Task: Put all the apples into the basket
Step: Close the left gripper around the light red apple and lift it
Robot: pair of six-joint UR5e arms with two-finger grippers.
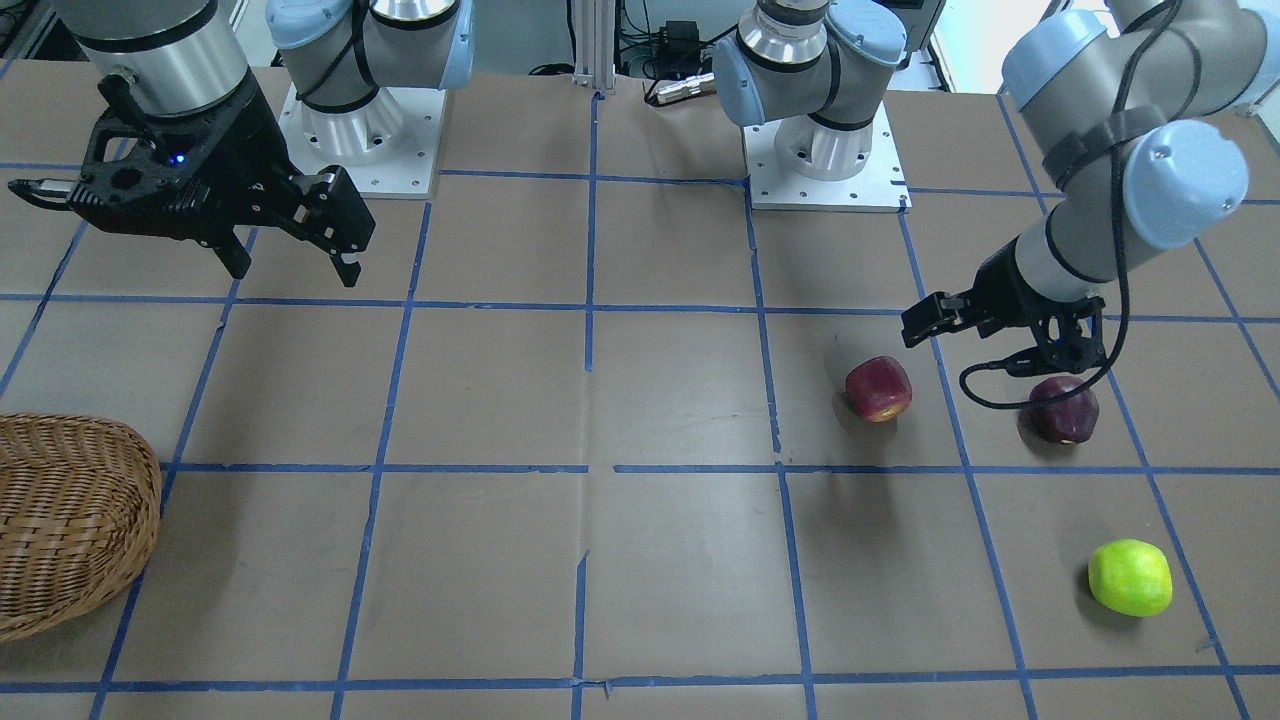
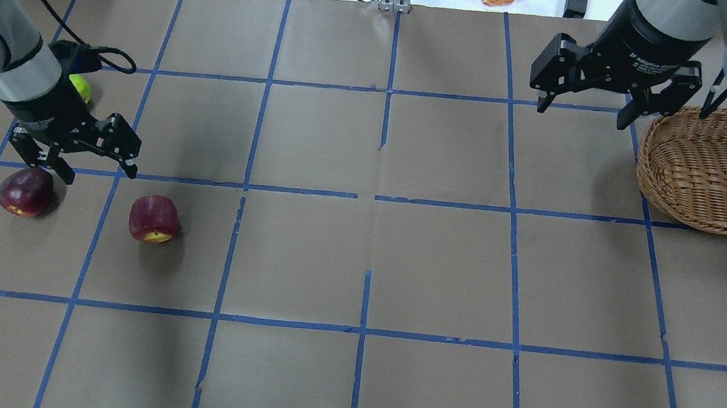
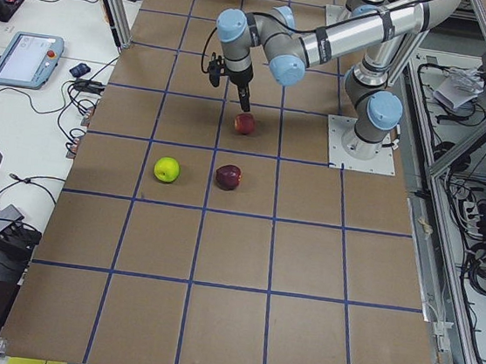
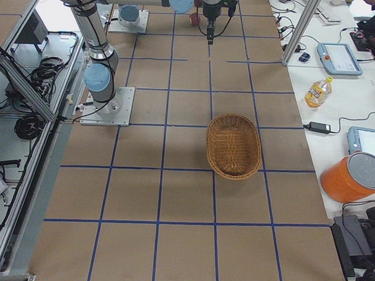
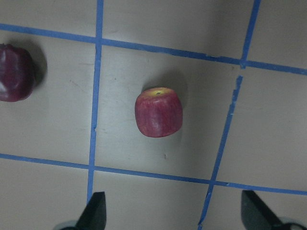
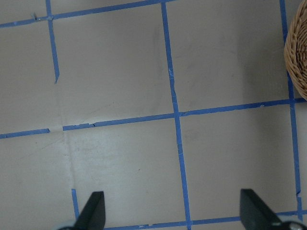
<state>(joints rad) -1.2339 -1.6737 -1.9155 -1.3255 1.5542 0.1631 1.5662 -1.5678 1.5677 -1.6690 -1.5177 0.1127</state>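
1. Left gripper [image 2: 97,170] first: jaws spread wide with nothing between them, hanging above the table [image 2: 439,270]. In its wrist view both fingertips [image 5: 96,213] frame bare paper.
2. The red apple [image 2: 153,218] sits just ahead of those fingers, near the middle of the wrist view. My guess is I'm lining up on that one for a straight drop.
3. The maroon apple [image 2: 25,191] is just beside the gripper on the other side. Overhead makes a finger look like it touches, but I read that as the camera angle, since the gripper is up in the air.
4. The green apple [image 1: 1130,577] is further out, half hidden behind the left arm from overhead.
5. Right gripper [image 2: 584,110] is also spread and empty, parked next to the basket [image 2: 714,208], probably to stay clear.
6. The basket has no fruit in it and is well apart from all three apples, so every apple means a long carry across.
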